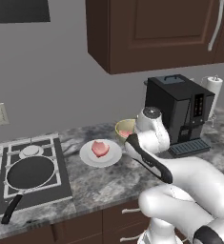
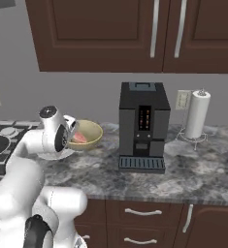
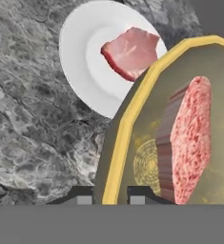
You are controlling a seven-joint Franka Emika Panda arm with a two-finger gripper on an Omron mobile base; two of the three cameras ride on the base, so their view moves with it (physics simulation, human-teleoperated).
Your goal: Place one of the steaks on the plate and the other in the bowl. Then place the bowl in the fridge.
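At the bottom of the hand view the fingers (image 3: 108,194) are clamped on the near rim of the bowl (image 3: 132,114), one tip inside the wall and one outside. The bowl looks light and stiff with a steak (image 3: 187,138) loose in it, so I'd keep it level. Beyond it, upper left, the other steak (image 3: 130,51) lies on the plate (image 3: 80,57) on the tabletop (image 3: 32,133).

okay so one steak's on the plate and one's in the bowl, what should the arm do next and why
Probably lift the bowl straight up, slowly. The gripper is shut on its rim, one fingertip on each side of the wall. A steak lies inside, the other steak on the plate, so only carrying the bowl to the fridge remains.
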